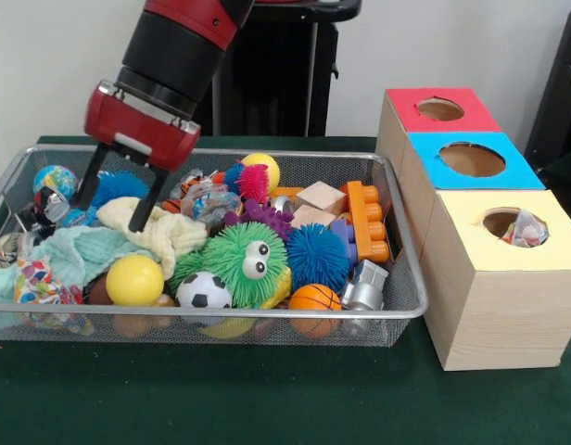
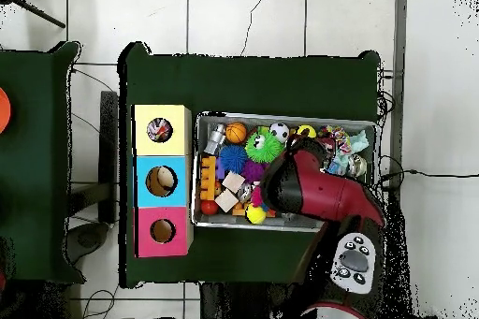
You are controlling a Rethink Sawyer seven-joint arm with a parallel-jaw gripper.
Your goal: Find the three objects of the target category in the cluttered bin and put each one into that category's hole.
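The wire mesh bin [image 1: 397, 311] is full of toys. My gripper [image 1: 109, 215] is open and hangs over the bin's left part, with one fingertip [image 1: 139, 221] at the edge of a pale yellow cloth [image 1: 170, 236]. A teal cloth [image 1: 77, 255] lies just below it. A white cloth with bright printed patches [image 1: 33, 278] lies at the bin's front left corner. Another printed cloth [image 1: 525, 229] sits in the hole of the yellow-panelled box [image 1: 508, 269]. In the overhead view my arm [image 2: 318, 189] covers the gripper over the bin [image 2: 281, 116], away from the yellow box [image 2: 161, 130].
A blue-panelled box [image 1: 471, 159] and a red-panelled box [image 1: 440, 109] stand behind the yellow one. The bin also holds spiky rubber balls [image 1: 244, 264], a yellow ball [image 1: 134, 280], a football [image 1: 204, 290], a basketball [image 1: 315, 298], wooden blocks [image 1: 321, 197] and an orange brick [image 1: 367, 221].
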